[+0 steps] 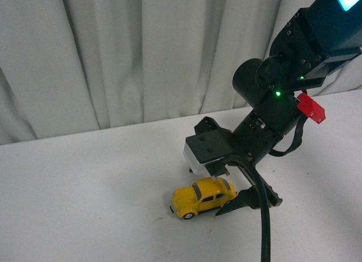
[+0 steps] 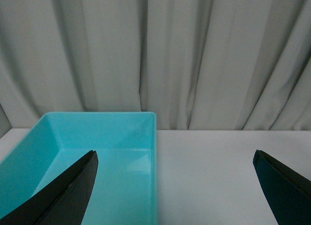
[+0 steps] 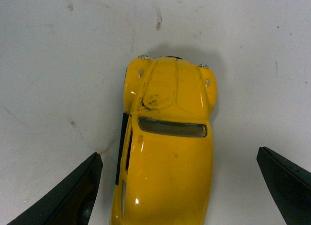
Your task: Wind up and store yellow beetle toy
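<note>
On the white table (image 1: 85,205) out front, the yellow beetle toy (image 1: 202,197) sits under the right gripper (image 1: 223,198). Left wrist: the left gripper (image 2: 175,186) is spread and empty, hanging by the teal bin (image 2: 102,130) (storage, probably). Right wrist: jaws wide, straddling the car, lined up for a grab.

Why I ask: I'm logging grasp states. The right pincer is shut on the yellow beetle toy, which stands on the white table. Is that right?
Not quite: the right pincer is open, not shut. The right wrist view shows its fingers spread to either side of the yellow beetle toy, with gaps on both flanks. The toy does stand on the white table.
</note>
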